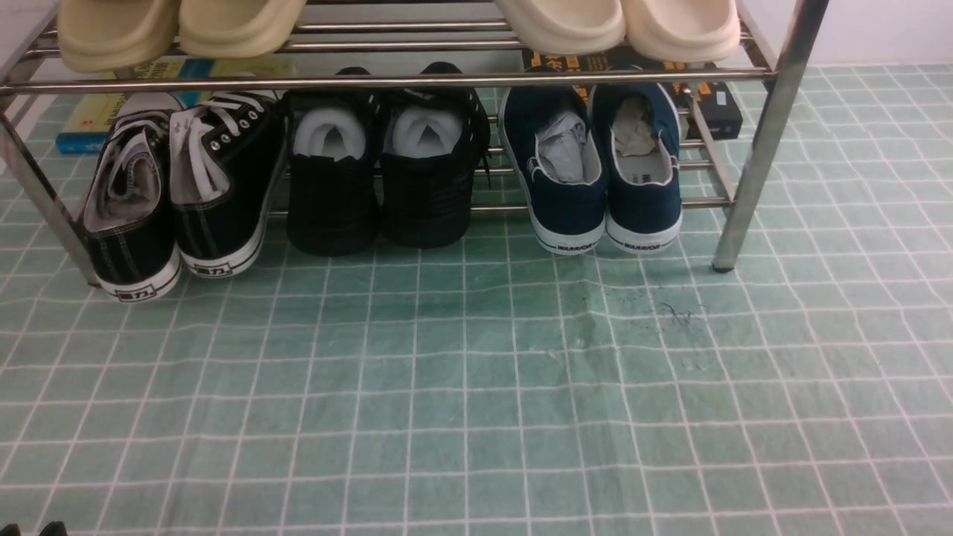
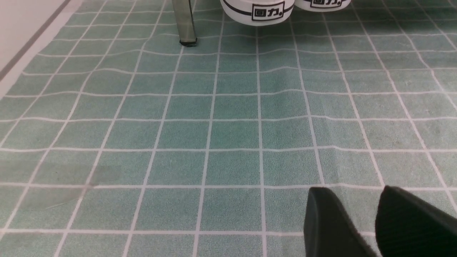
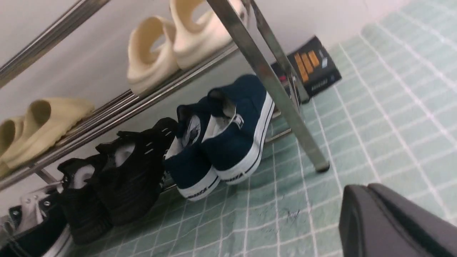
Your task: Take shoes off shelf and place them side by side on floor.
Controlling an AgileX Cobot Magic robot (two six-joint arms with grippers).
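While shoes [image 1: 604, 182] overhang shelf [image 1: 767, 134] front bar | right claw [image 3: 357, 207] closed above floor [image 1: 476, 387]

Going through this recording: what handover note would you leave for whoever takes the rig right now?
Left gripper: open, empty, low over the floor.
Right gripper: shut, empty, apart from the shoes.
Shoes: both on the shelf, lower tier, right end, heels toward the robot, beside the all-black pair.
Done: neither shoe taken off yet.
To do: lift both off and set them side by side on the floor in front.
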